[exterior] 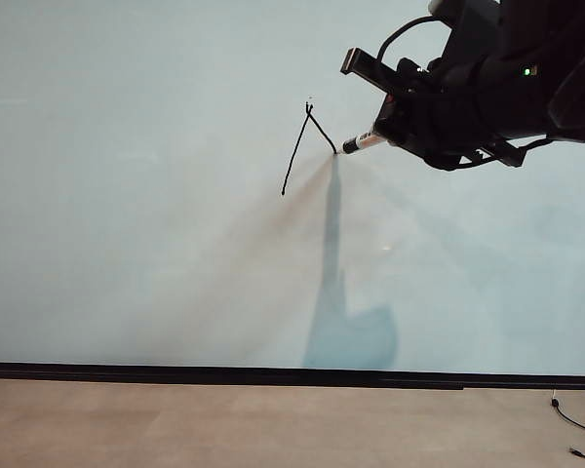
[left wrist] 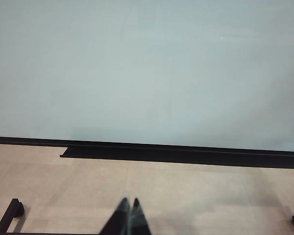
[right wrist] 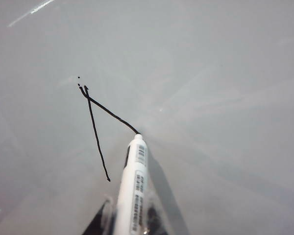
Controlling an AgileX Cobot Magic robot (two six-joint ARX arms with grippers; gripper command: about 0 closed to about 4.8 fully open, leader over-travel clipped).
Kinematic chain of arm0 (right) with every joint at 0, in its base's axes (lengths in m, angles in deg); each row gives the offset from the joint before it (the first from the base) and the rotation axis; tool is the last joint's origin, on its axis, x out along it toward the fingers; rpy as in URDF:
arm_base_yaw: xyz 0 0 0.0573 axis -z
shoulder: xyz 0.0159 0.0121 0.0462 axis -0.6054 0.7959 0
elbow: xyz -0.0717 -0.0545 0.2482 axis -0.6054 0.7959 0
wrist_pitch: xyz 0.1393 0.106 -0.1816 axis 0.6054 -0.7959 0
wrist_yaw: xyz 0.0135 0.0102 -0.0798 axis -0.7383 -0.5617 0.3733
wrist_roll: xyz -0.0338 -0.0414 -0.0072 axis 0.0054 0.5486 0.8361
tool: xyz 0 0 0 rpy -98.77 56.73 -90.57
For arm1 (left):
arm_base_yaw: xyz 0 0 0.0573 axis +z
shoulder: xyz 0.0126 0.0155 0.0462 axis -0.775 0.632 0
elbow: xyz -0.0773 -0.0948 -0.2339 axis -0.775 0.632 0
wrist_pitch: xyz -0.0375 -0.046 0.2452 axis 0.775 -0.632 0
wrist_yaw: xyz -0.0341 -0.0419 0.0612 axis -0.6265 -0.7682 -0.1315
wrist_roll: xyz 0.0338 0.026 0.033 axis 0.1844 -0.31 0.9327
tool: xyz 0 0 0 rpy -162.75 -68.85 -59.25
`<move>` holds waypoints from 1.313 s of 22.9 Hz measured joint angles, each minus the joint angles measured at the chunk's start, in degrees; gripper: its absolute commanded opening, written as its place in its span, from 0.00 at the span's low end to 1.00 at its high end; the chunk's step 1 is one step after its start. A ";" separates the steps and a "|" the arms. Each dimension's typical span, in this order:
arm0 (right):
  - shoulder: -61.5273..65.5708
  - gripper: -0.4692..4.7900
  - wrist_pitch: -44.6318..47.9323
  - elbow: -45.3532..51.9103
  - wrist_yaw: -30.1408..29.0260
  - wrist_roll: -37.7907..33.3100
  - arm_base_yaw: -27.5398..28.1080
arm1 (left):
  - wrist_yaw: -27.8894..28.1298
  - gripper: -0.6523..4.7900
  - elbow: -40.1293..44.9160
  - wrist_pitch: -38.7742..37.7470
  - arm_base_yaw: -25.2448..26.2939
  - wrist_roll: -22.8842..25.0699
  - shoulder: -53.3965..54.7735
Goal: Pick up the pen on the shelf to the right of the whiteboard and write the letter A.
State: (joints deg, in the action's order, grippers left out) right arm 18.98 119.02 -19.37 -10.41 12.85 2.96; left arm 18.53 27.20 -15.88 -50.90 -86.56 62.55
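Two strokes of the letter A [exterior: 305, 146] meet at a peak, upper middle of the whiteboard [exterior: 127, 195]. I see my right pincer [exterior: 395, 127] clamped on the pen [exterior: 363, 142], tip touching the shorter stroke's end. My left pincer [left wrist: 129, 203] sits closed, bottom centre, over the floor [left wrist: 210, 196].

The whiteboard [exterior: 156, 244] looks smooth and glossy, a pale grey-white sheet that catches faint streaks of ceiling light, edged below by a thin matt black strip. The pen [right wrist: 133, 191] has a smooth white plastic barrel with printed black label bands — slightly shiny. The right gripper [right wrist: 130, 223], clamped on it, and the left gripper [left wrist: 129, 215] look like dark matt plastic. The floor [exterior: 273, 429] is a tan surface — dull, faintly grained.
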 measured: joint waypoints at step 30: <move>-2.27 0.08 0.09 3.89 -3.56 9.05 -10.99 | 0.00 0.11 0.00 0.00 0.00 0.00 0.00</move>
State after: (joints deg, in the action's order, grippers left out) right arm 16.71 119.10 -15.48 -13.97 21.90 -8.04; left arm 18.53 27.20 -15.88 -50.90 -86.56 62.55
